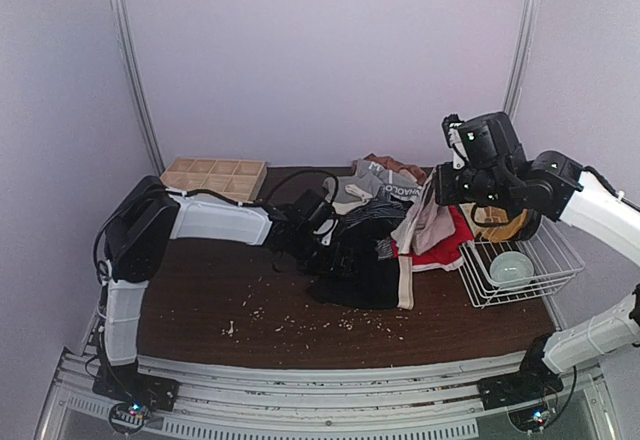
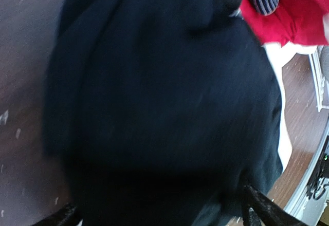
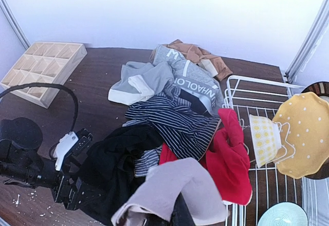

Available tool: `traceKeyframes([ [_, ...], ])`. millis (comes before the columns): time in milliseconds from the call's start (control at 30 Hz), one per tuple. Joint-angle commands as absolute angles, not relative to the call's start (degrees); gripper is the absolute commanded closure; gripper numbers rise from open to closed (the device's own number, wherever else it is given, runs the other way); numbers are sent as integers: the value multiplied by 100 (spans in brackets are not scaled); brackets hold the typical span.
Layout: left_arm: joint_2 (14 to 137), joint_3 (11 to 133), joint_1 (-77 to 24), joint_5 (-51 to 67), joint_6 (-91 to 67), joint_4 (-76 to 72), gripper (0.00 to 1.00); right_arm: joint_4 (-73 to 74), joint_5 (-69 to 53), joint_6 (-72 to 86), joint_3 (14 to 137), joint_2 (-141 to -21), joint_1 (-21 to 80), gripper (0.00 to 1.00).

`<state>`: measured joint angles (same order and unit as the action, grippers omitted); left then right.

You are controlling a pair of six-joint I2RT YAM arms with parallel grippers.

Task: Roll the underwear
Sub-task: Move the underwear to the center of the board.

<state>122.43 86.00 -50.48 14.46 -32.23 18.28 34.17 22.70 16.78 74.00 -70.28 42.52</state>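
Note:
The underwear lies in a heap at mid-table: black briefs (image 1: 360,260), a dark striped pair (image 3: 180,123), a red pair (image 3: 231,159) and grey ones (image 3: 190,79). My right gripper (image 1: 437,192) is raised above the heap and shut on the pale pink-beige underwear (image 3: 175,190), which hangs down from it (image 1: 405,260). My left gripper (image 1: 325,235) rests low at the heap's left side, open. Its wrist view is filled by the black briefs (image 2: 164,97), with one fingertip (image 2: 262,208) at each lower corner and the cloth lying between them.
A wooden grid tray (image 1: 213,175) stands at the back left. A white wire basket (image 1: 530,285) at the right holds a pale bowl (image 1: 510,268), a yellow dotted bowl (image 3: 303,133) and a cup (image 3: 264,138). Crumbs (image 1: 300,320) dot the front of the table.

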Motion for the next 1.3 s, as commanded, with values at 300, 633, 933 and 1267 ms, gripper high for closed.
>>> traceKeyframes([
  [300, 13761, 11243, -4761, 1210, -2855, 2259, 94, 3663, 2574, 1514, 7302, -6312, 4224, 100],
  [633, 15209, 13784, -3852, 1157, -3224, 2177, 100, 3366, 2365, 1406, 7213, -6153, 4184, 100],
  [933, 15886, 15133, -3335, 1332, -3439, 1663, 35, 2971, 2157, 1443, 6985, -6267, 4184, 100],
  [1267, 12942, 12209, -3558, 1214, -2636, 1757, 2, 2786, 1490, 1715, 6880, -6609, 4289, 100],
])
